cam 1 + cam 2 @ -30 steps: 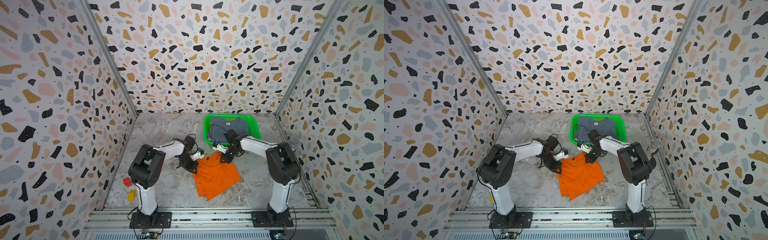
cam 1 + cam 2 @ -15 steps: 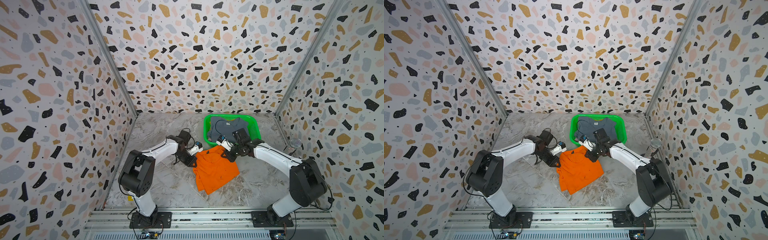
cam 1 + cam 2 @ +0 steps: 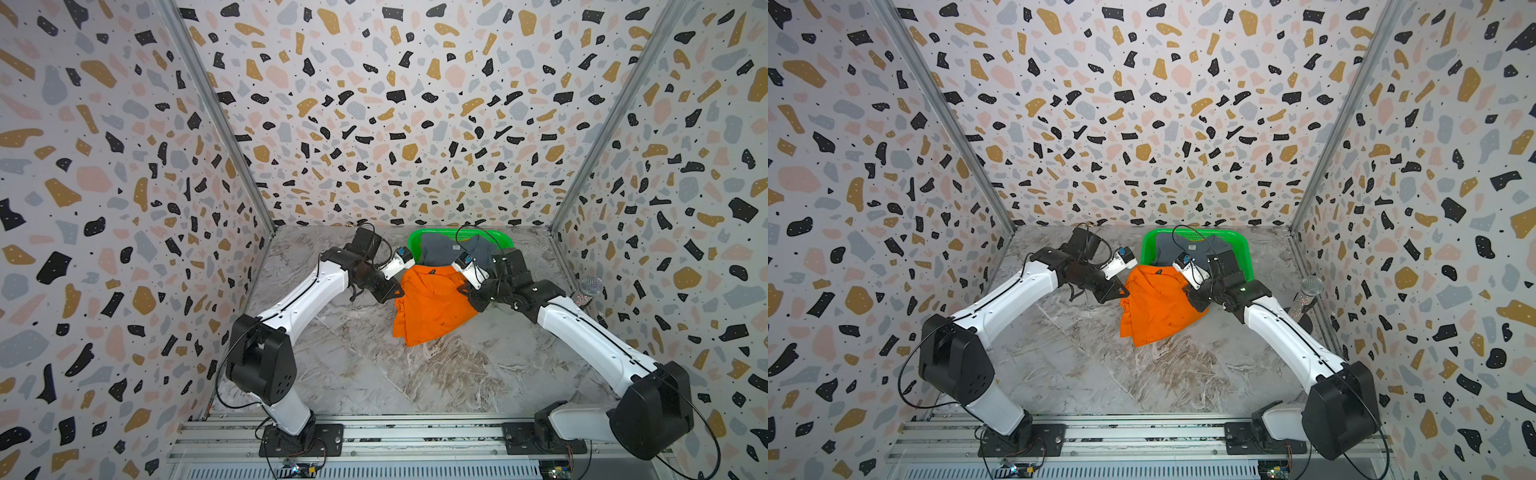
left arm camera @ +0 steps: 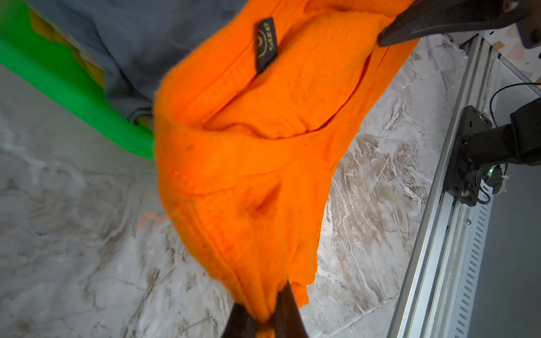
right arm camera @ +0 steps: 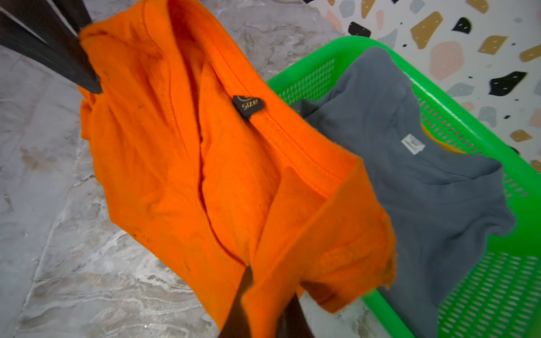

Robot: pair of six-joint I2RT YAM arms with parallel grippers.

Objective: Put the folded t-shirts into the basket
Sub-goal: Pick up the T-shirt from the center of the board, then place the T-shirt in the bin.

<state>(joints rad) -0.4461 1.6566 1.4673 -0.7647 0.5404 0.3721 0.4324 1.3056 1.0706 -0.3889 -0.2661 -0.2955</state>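
At the near rim of the basket (image 3: 412, 245), the orange shirt (image 3: 432, 309) now hangs between both claws. A second ago it was nearer, over the middle of the tabletop (image 3: 365, 370). The left claw (image 3: 397, 291) and the right claw (image 3: 471, 298) each stay pinched on a far corner. The grey shirt (image 3: 442, 251) already lies inside, so I think this one only needs to go a little farther.

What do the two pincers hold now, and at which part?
The orange t-shirt: left pincer and right pincer each pinch one side edge, near its collar end.
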